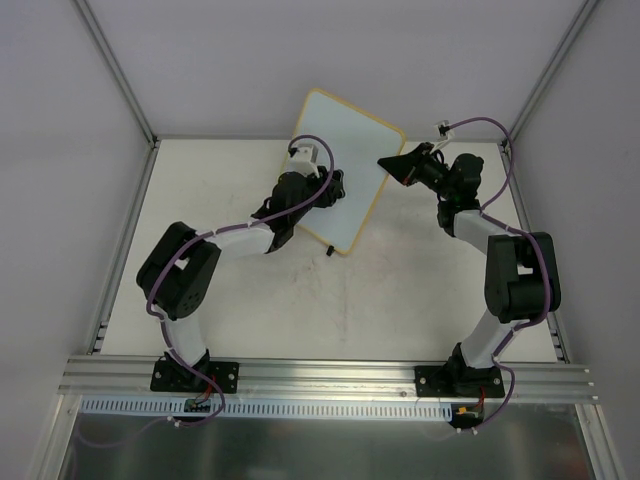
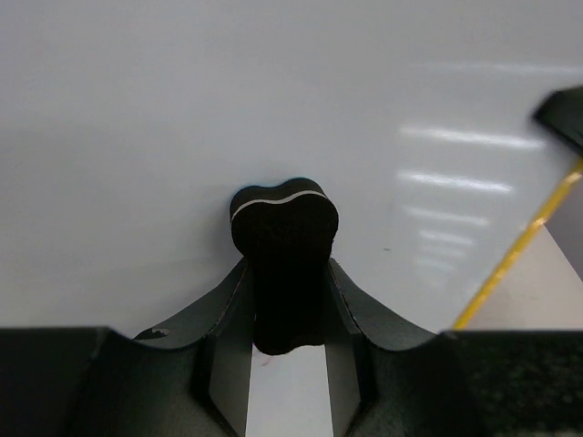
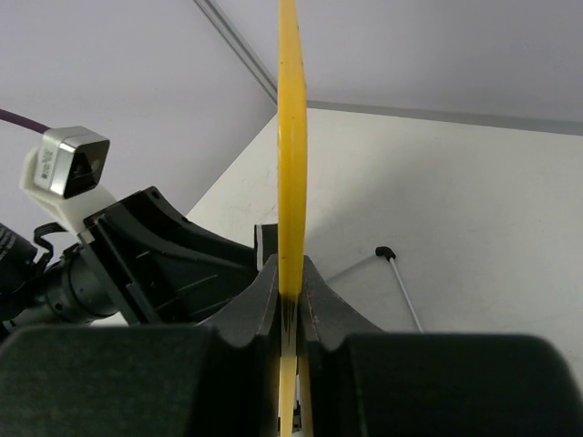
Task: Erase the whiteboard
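1. The whiteboard (image 1: 358, 140) stands tilted at the table's (image 1: 400, 300) 12 o'clock side.
2. The right gripper (image 3: 291, 273) is clamped on its yellow rim (image 3: 291, 137), at the board's 3 o'clock edge.
3. The left gripper (image 2: 287, 282), reaching in from 7 o'clock, grips a black eraser (image 2: 284, 214) held against the board's white face.

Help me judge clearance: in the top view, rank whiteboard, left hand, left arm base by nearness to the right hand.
1. whiteboard, edge held in the right hand.
2. left hand, on the board's face.
3. left arm base, near-left.
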`<state>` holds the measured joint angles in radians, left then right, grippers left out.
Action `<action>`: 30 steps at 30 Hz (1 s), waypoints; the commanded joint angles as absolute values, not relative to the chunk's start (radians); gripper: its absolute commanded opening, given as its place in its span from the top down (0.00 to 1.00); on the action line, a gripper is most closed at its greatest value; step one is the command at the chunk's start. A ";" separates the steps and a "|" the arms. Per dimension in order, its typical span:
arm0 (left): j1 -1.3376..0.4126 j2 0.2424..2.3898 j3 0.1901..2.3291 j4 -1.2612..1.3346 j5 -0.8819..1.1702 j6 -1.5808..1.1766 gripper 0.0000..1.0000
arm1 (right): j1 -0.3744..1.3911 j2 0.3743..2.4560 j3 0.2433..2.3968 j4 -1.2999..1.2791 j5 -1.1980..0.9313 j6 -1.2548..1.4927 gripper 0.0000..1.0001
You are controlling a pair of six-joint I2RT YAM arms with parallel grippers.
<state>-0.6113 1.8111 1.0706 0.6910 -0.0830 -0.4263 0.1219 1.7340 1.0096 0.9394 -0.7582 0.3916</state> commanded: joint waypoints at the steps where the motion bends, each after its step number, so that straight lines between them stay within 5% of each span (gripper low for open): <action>1: -0.681 1.842 1.129 0.707 0.052 -0.325 1.00 | 0.156 1.701 1.000 0.971 -0.865 0.313 1.00; 15: -0.755 1.861 1.115 0.690 0.000 -0.284 1.00 | 0.156 1.700 1.000 0.969 -0.867 0.314 1.00; 22: -0.695 1.813 0.986 0.658 -0.204 -0.477 1.00 | 0.156 1.694 0.999 0.973 -0.867 0.314 1.00; 30: -0.556 1.816 0.882 0.667 -0.141 -0.698 1.00 | 0.156 1.692 0.997 0.973 -0.871 0.316 1.00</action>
